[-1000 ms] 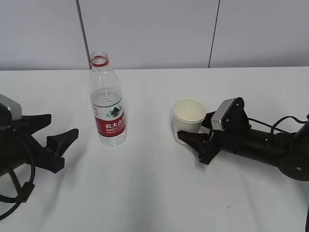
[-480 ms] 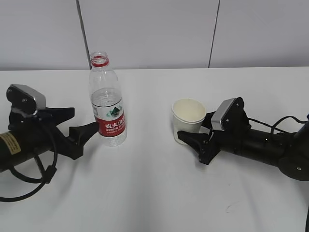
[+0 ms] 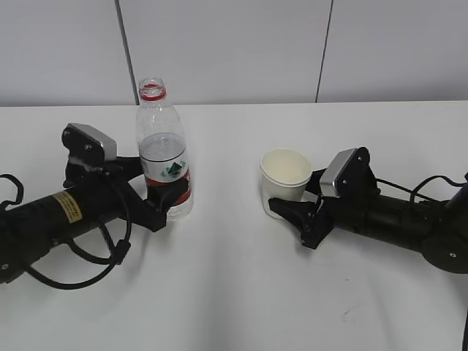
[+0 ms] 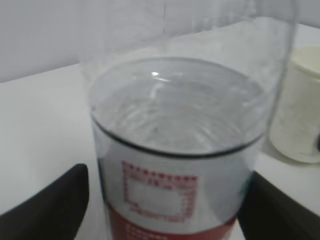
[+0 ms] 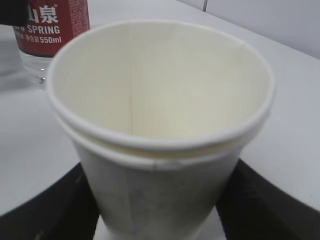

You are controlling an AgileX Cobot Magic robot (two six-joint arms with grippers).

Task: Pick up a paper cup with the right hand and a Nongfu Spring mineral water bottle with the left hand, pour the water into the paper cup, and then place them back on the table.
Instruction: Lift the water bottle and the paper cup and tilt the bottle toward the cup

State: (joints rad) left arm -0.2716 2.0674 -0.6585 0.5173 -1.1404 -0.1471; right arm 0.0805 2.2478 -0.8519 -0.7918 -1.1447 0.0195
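The Nongfu Spring bottle (image 3: 164, 164) stands upright and uncapped on the white table (image 3: 234, 285), about half full of clear water. My left gripper (image 3: 157, 188) is open, with a black finger on each side of the red label. In the left wrist view the bottle (image 4: 175, 150) fills the space between the fingers, and a thin gap shows on the left side. The white paper cup (image 3: 285, 179) stands on the table, empty. My right gripper (image 3: 289, 196) is shut on its lower half. In the right wrist view both fingers press the cup (image 5: 160, 150).
The cup shows at the right edge of the left wrist view (image 4: 300, 115). The bottle's label shows at the top left of the right wrist view (image 5: 50, 30). A grey panelled wall (image 3: 234, 51) runs behind the table.
My left arm has moved right across the table, and its open fingers now straddle the bottle. The right gripper and the cup have not moved.
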